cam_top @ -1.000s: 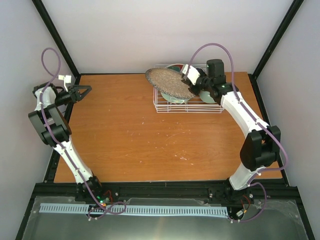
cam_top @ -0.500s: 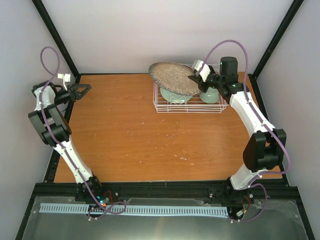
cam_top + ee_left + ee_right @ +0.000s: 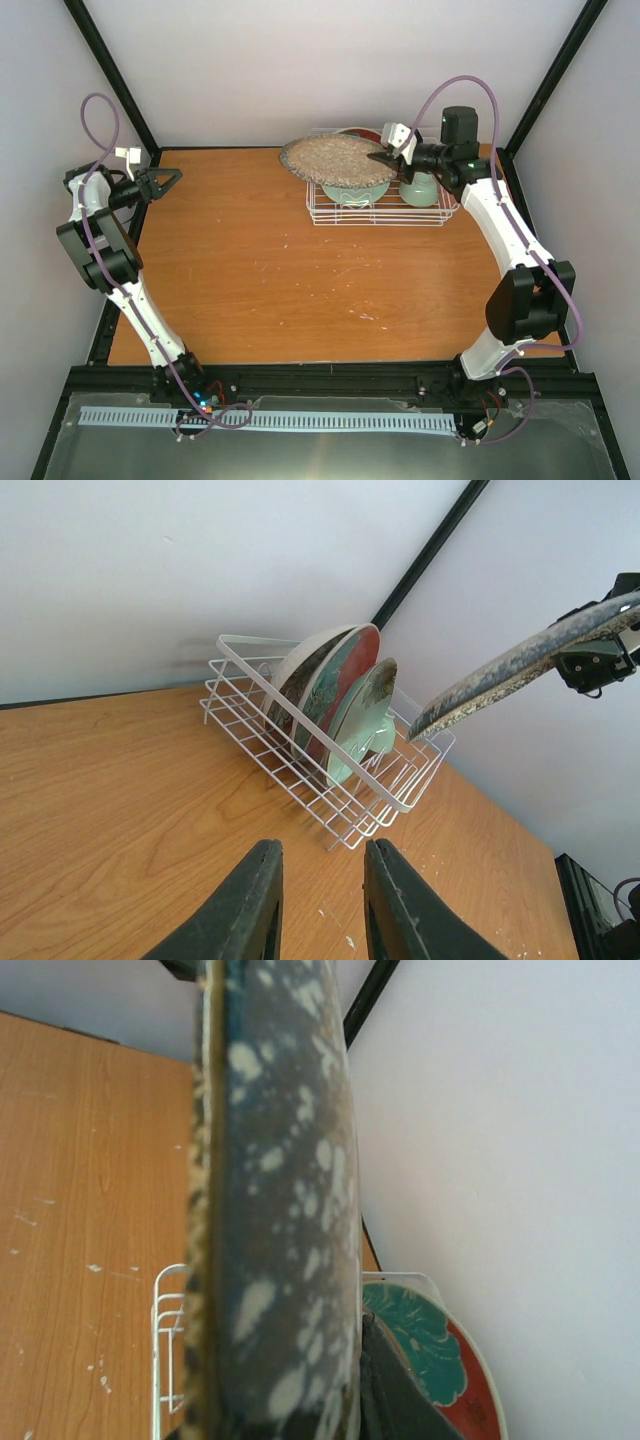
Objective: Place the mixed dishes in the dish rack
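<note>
My right gripper (image 3: 385, 157) is shut on the rim of the large speckled grey-beige plate (image 3: 338, 161) and holds it nearly flat above the white wire dish rack (image 3: 318, 206) at the table's back. The plate runs down the middle of the right wrist view (image 3: 275, 1200) and shows edge-on in the left wrist view (image 3: 510, 665). In the rack (image 3: 300, 770) stand the red-rimmed petal-patterned plate (image 3: 335, 695) and the pale teal plate (image 3: 360, 720); a pale green piece (image 3: 420, 190) sits at the rack's right. The blue mug is hidden. My left gripper (image 3: 170, 180) is open and empty at the far left.
The black frame posts (image 3: 120, 80) rise at the back corners, with white walls close behind the rack. The left arm's purple cable (image 3: 90, 120) loops above its wrist. Small white flecks (image 3: 330, 270) lie on the wooden table.
My right gripper has swung the speckled plate up and back over the rack, from tilted to nearly flat. The left arm has not moved.
</note>
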`<state>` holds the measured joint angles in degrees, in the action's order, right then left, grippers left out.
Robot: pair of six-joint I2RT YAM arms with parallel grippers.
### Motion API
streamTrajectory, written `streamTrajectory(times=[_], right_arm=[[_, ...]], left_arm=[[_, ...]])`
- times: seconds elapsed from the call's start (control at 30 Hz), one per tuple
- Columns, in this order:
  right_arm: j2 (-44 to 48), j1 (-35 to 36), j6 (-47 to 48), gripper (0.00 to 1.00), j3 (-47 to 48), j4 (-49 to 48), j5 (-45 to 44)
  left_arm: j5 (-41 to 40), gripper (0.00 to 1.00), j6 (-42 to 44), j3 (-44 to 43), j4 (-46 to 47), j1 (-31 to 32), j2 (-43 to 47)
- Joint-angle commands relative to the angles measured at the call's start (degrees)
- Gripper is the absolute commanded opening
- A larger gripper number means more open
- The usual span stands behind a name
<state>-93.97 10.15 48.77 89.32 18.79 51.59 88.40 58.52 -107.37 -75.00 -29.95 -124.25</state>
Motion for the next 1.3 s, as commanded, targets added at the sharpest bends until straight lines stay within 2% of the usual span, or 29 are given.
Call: streamTrajectory(times=[0.0,0.4,1.27], right_arm=[[3.9,-0.1,5.9,0.03,3.9,-3.3,6.1],[2.1,-1.7,9.8,0.03,4.5,1.1,6.5],[-5.5,-4.7,7.8,0.03,5.4,-0.8,12.0]], left_arm=[[8.6,0.24,0.4,-1.3,-0.4,0.0,-0.3],[8.4,0.24,-0.2,-2.1,-0.5,0.0,-2.0],[7.8,0.24,-3.3,-5.0,1.7,0.1,-6.6]])
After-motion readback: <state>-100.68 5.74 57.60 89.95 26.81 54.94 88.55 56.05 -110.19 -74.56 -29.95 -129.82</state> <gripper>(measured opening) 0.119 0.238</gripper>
